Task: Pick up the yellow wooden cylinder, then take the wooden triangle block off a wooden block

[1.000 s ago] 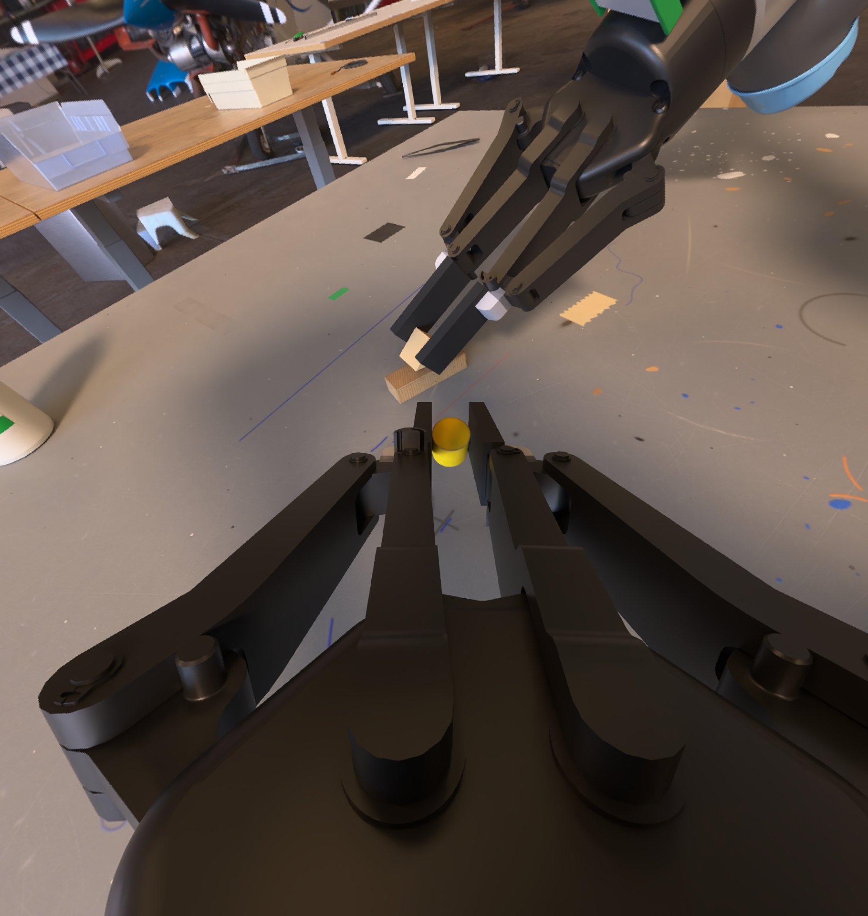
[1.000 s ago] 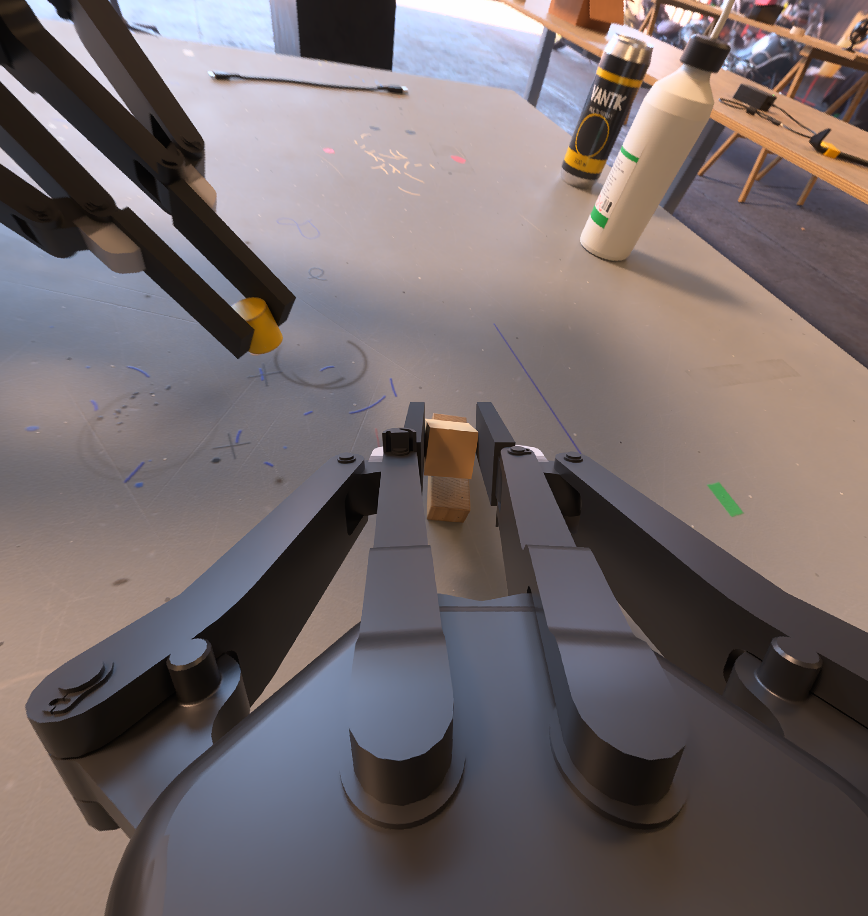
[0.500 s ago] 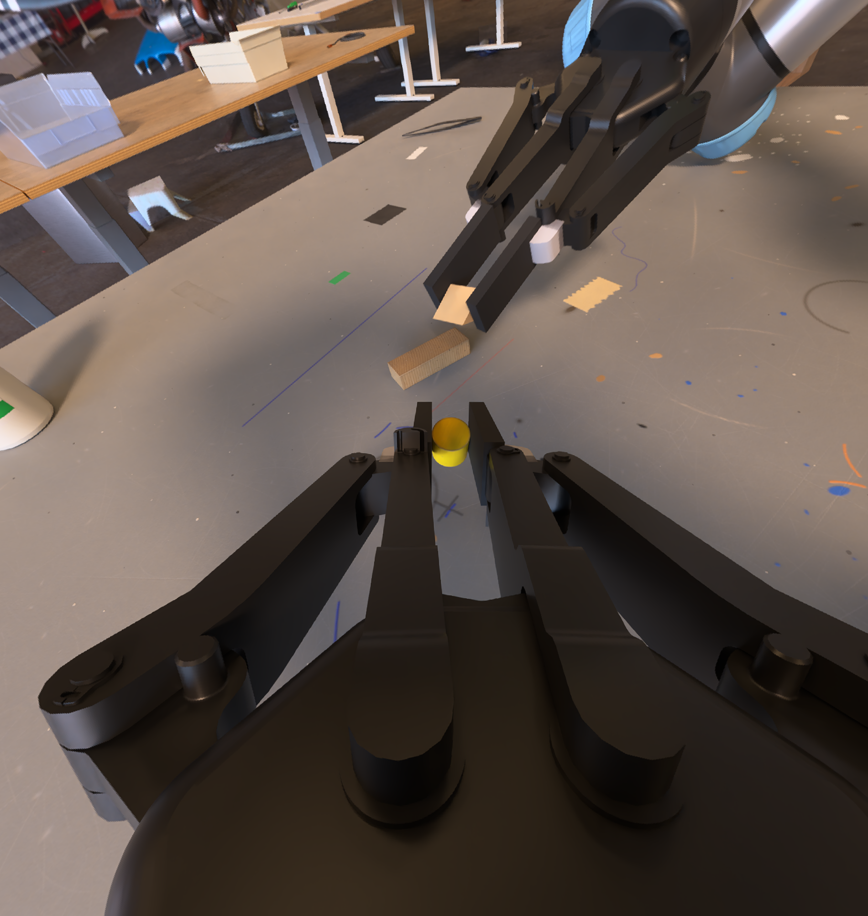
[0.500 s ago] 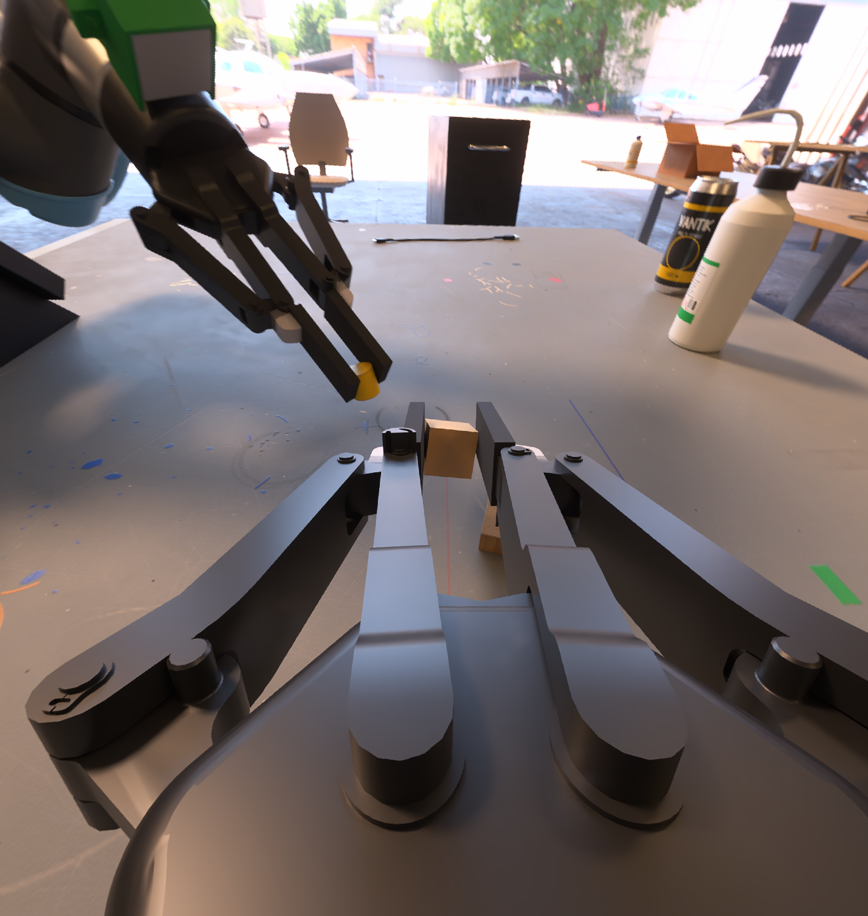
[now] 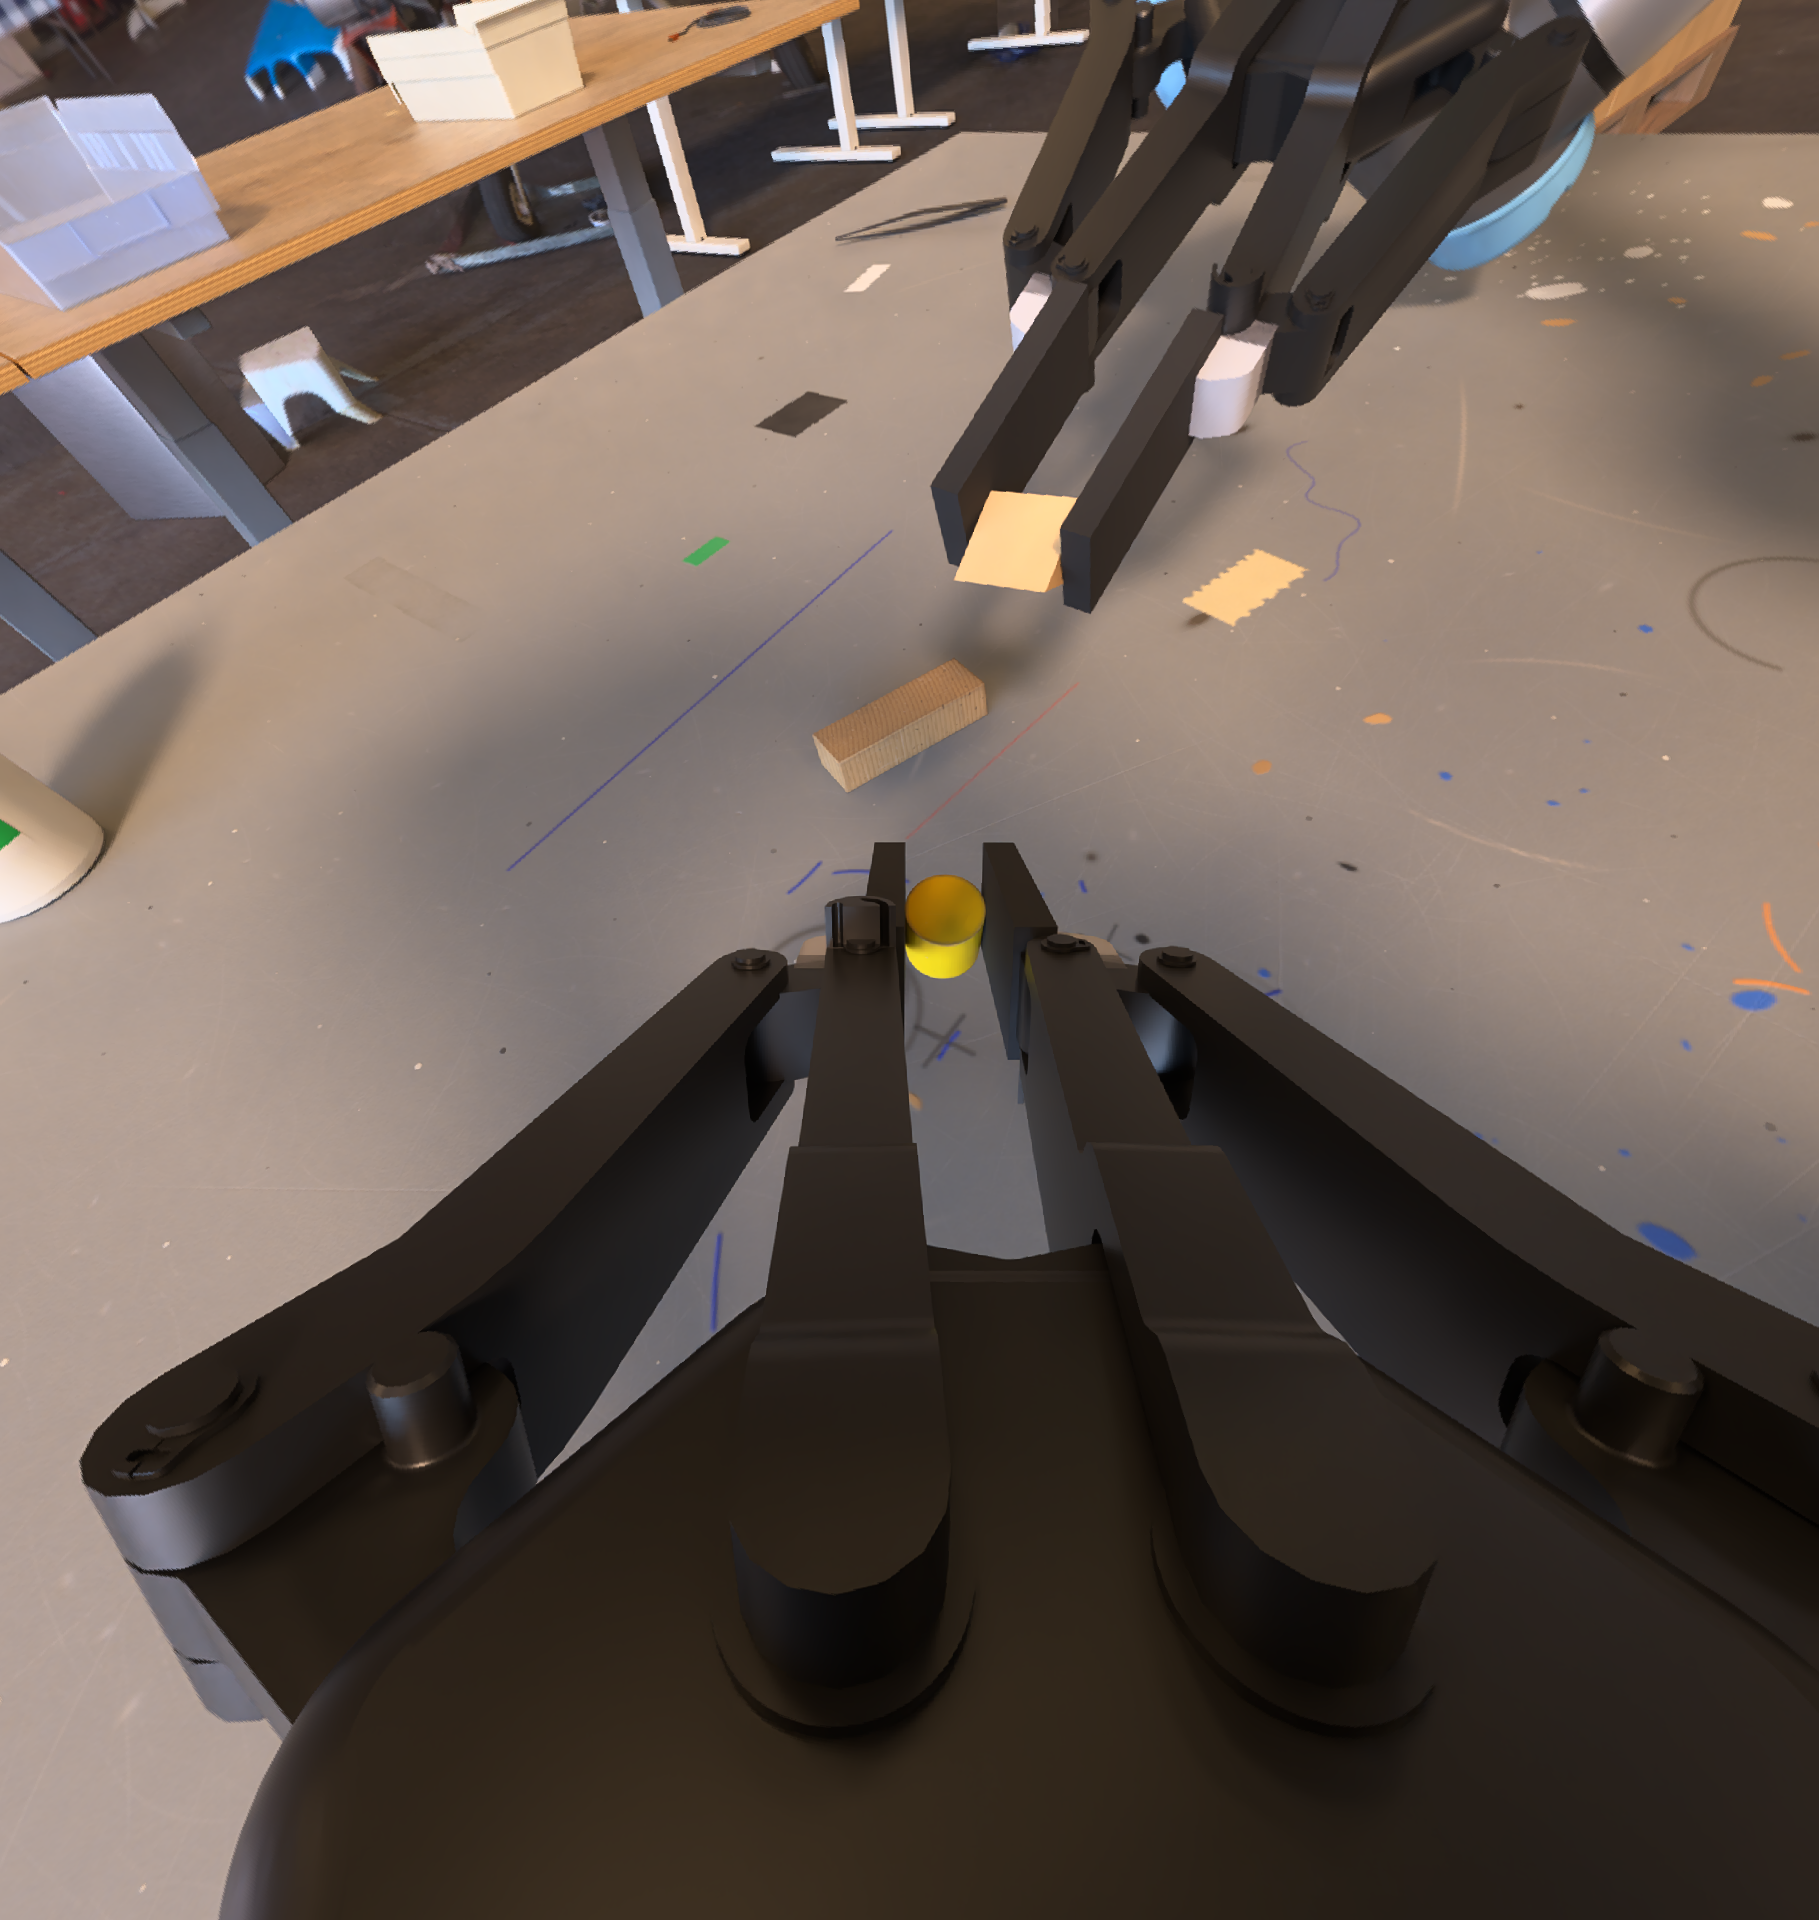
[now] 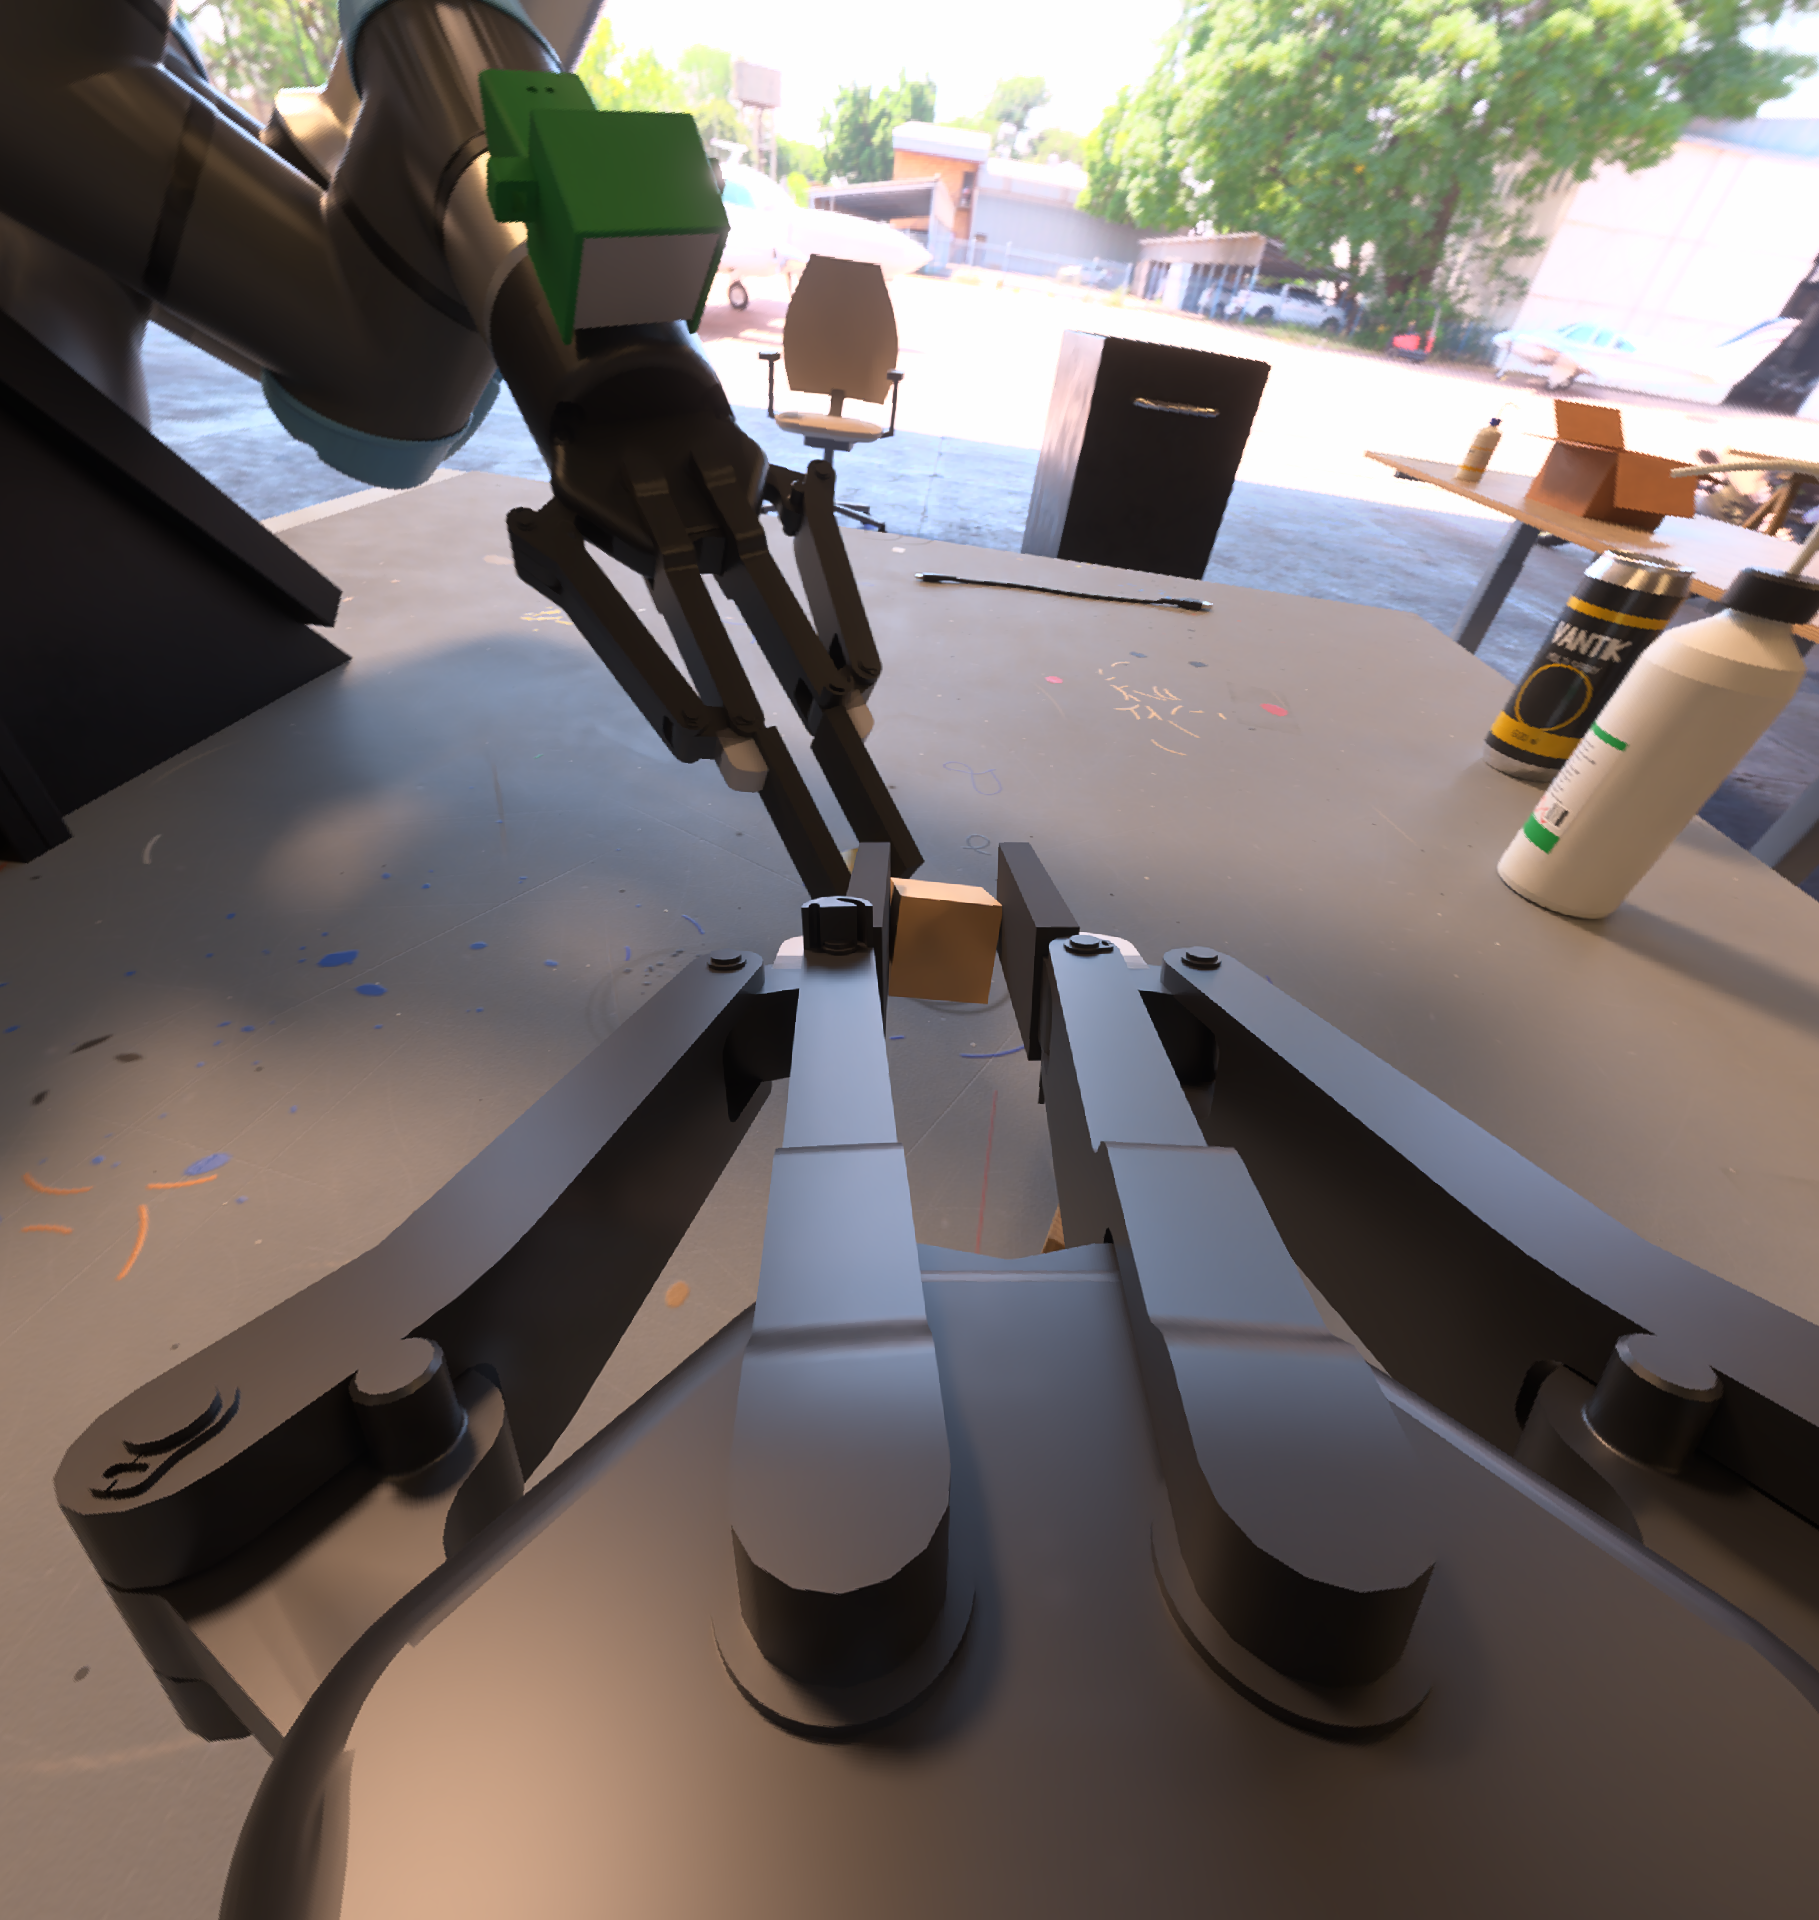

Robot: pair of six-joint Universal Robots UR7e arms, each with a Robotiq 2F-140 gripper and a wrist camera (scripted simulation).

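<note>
My left gripper [image 5: 944,883] is shut on the yellow wooden cylinder [image 5: 943,925] and holds it above the grey table [image 5: 365,1039]. My right gripper [image 6: 944,883] is shut on the wooden triangle block [image 6: 943,940] and holds it in the air. In the left wrist view the right gripper [image 5: 1019,561] hangs above and beyond the long wooden block [image 5: 900,724], with the triangle block [image 5: 1011,542] between its fingers. The long block lies flat on the table, bare on top. In the right wrist view the left gripper [image 6: 869,868] reaches in from the upper left; the cylinder is almost hidden behind my finger.
A white bottle [image 6: 1653,764] and a black-and-yellow can [image 6: 1580,665] stand at the table's right edge in the right wrist view; the bottle's base [image 5: 1,842] shows at the left in the left wrist view. A black cable [image 6: 1061,592] lies at the far edge. A tan notched patch [image 5: 1243,587] lies flat.
My right gripper has lifted the triangle block off the long block and carried it up and away. My left gripper has kept hold of the cylinder and risen slightly.
</note>
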